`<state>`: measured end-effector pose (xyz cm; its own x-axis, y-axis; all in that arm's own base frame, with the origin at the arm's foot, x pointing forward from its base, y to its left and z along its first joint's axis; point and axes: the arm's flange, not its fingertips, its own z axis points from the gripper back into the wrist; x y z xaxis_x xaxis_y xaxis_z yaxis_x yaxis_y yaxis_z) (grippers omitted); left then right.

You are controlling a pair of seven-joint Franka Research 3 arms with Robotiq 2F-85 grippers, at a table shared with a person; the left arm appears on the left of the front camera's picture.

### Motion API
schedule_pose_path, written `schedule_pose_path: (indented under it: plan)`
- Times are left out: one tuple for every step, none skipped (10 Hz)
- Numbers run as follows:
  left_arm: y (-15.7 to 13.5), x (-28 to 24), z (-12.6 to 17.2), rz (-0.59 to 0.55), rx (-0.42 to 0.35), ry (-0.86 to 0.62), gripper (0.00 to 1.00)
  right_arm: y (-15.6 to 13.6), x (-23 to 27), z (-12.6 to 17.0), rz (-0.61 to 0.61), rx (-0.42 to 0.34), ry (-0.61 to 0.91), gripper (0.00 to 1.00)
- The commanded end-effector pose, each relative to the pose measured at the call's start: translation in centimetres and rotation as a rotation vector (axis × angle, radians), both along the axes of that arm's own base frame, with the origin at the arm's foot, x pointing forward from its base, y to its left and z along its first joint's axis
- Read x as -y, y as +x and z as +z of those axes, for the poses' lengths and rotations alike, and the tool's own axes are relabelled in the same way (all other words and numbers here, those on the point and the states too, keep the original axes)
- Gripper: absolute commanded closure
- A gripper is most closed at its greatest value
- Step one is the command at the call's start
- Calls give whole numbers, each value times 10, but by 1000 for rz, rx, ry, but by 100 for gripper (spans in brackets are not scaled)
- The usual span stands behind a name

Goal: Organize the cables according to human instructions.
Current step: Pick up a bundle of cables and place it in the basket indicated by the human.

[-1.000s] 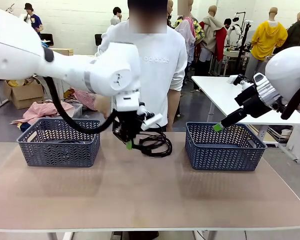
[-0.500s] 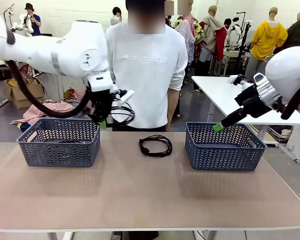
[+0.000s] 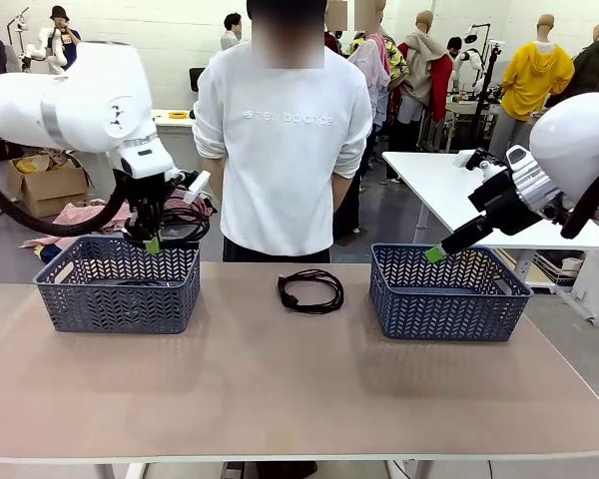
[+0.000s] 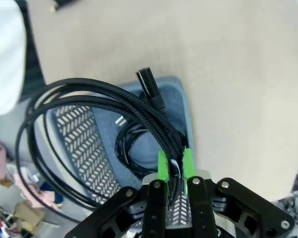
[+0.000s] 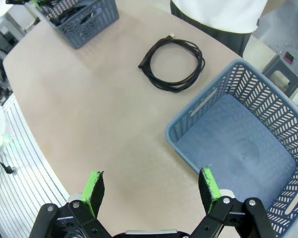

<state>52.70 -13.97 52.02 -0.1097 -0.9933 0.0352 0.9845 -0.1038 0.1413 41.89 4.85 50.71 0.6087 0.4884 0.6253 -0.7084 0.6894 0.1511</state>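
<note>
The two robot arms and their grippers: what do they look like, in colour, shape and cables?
Both arms are white, with smooth rounded shells. A thick black hose hangs from the left arm; the right arm carries a ribbed silver ring near its wrist. The left gripper and the right gripper are black, with bright green finger pads.

Held cable point(image 4: 144, 116): braided black sheath, matt and slightly rough; plug end smoother plastic.
Cable on the tabletop point(image 5: 175, 89): black, matt, with a fine woven look.
Tabletop point(image 3: 280, 389): pale beige, smooth, matt, laminate-like.
Left basket point(image 3: 117, 299): grey-blue moulded plastic, herringbone cut-outs, dull finish.
Right basket point(image 3: 449, 309): same plastic, same dull finish.
Left fingers point(image 4: 162, 166): bright green matt pads on black satin bodies.
Right fingers point(image 5: 95, 186): same green pads, matt.
Arm shells point(image 3: 90, 100): glossy white plastic.
Person's sweatshirt point(image 3: 285, 170): white cloth, soft, matt.
</note>
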Motion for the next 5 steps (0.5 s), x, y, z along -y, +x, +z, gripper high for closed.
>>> schedule_pose_path:
  plan:
    - [0,11,0,-35,2,7,100,2,1,0,9,9,25,0]
    - [0,11,0,-35,2,7,100,2,1,0,9,9,25,0]
    - [0,11,0,-35,2,7,100,2,1,0,9,9,25,0]
    - [0,11,0,-35,2,7,100,2,1,0,9,9,25,0]
    - [0,11,0,-35,2,7,100,2,1,0,9,9,25,0]
